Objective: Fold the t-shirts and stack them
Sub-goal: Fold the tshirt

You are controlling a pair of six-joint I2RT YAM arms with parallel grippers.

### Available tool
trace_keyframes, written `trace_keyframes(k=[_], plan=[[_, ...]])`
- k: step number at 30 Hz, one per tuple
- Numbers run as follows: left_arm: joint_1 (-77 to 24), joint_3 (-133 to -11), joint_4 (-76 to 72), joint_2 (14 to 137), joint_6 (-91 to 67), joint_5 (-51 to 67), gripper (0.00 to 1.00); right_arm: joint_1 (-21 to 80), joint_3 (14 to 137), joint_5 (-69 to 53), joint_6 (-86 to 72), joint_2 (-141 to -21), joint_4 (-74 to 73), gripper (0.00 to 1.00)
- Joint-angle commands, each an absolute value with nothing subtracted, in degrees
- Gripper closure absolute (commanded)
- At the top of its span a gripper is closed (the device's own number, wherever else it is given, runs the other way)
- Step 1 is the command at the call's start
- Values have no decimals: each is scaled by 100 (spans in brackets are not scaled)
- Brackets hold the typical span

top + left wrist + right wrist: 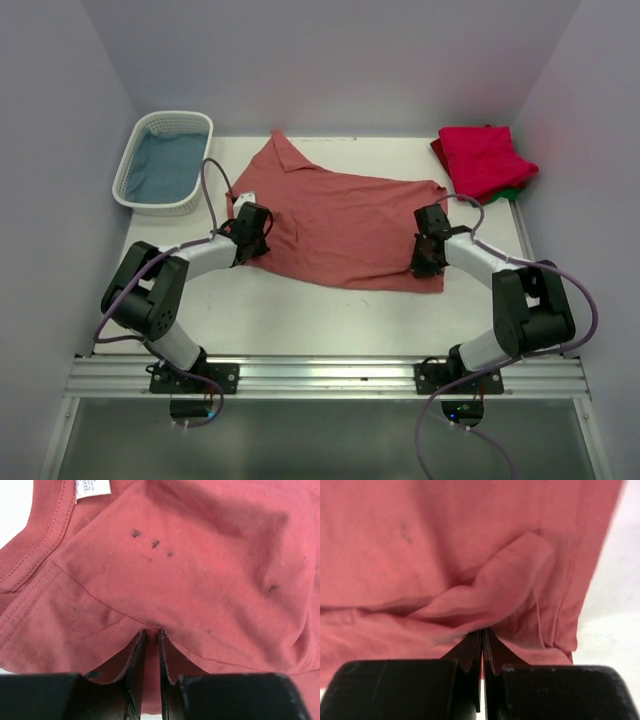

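Note:
The large salmon-red t-shirt (340, 222) lies spread across the middle of the table, one sleeve pointing to the back left. My left gripper (256, 226) is shut on the shirt's left edge near the collar, and cloth fills the gap between its fingers in the left wrist view (151, 635). My right gripper (428, 252) is shut on a bunched fold at the shirt's right edge, seen in the right wrist view (483, 632). The crimson-pink t-shirt (484, 158) lies folded at the back right, on top of the green t-shirt (512, 192), of which only an edge shows.
A white lattice basket (144, 190) with blue-grey cloth (165, 165) inside stands at the back left. Walls close in the table on three sides. A metal rail (330, 375) runs along the near edge by the arm bases.

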State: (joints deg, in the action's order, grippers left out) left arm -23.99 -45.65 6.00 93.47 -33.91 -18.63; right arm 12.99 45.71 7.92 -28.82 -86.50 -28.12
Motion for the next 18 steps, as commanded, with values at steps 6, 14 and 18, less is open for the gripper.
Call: trace_keyframes(k=[6,14,18], plan=[[-2004,-4737,799,9554,-3516,-1459,81,2574,4535,554,-3005,-8718,-3894,100],[-2004,-3895,1195,8449,-3744,-941,74,2610,4684,1002,-3190,-9167,-4104,94],[-2039,-3244,1608,7596,-3955,-861,74,2610,4746,1195,-3339,-9158,-4192,87]])
